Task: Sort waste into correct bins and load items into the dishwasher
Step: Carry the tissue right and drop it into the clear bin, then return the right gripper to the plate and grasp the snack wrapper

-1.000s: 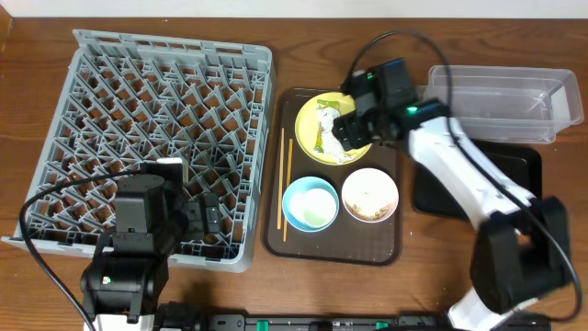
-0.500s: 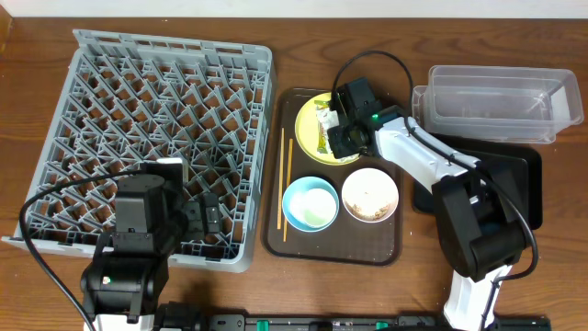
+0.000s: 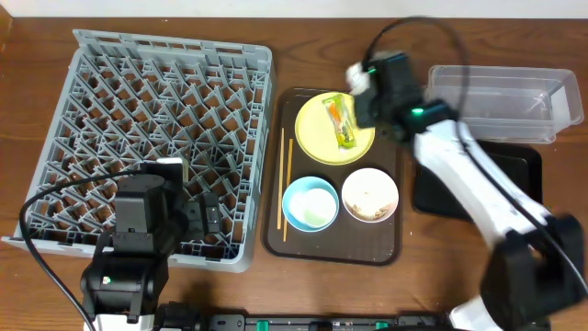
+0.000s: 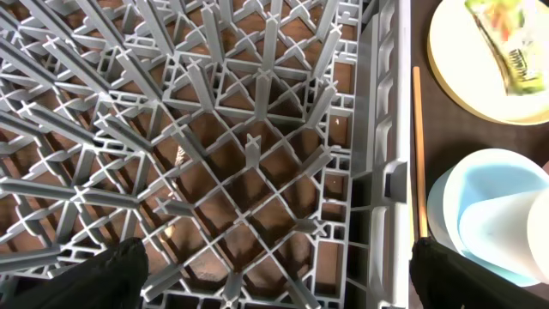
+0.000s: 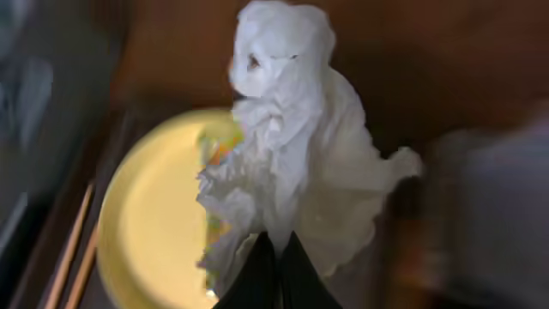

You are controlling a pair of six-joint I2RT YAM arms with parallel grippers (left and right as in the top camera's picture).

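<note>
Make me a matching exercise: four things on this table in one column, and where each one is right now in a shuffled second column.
1 paper
2 wrapper
3 scraps
4 chopsticks

A in the white bowl
B on the tray, by its left edge
C in the right gripper
D on the plate

Pairs: 1-C, 2-D, 3-A, 4-B

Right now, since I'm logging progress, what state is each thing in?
Right gripper: shut on paper.
Left gripper: open, over rack.
Paper: crumpled, held in the air.
Plate: on brown tray, wrapper on it.
Blue bowl: upright, white cup inside.
White bowl: upright, crumbs inside.
Chopsticks: flat on brown tray.
Rack: empty.
Clear tub: empty.
Black tray: nothing seen in it.
</note>
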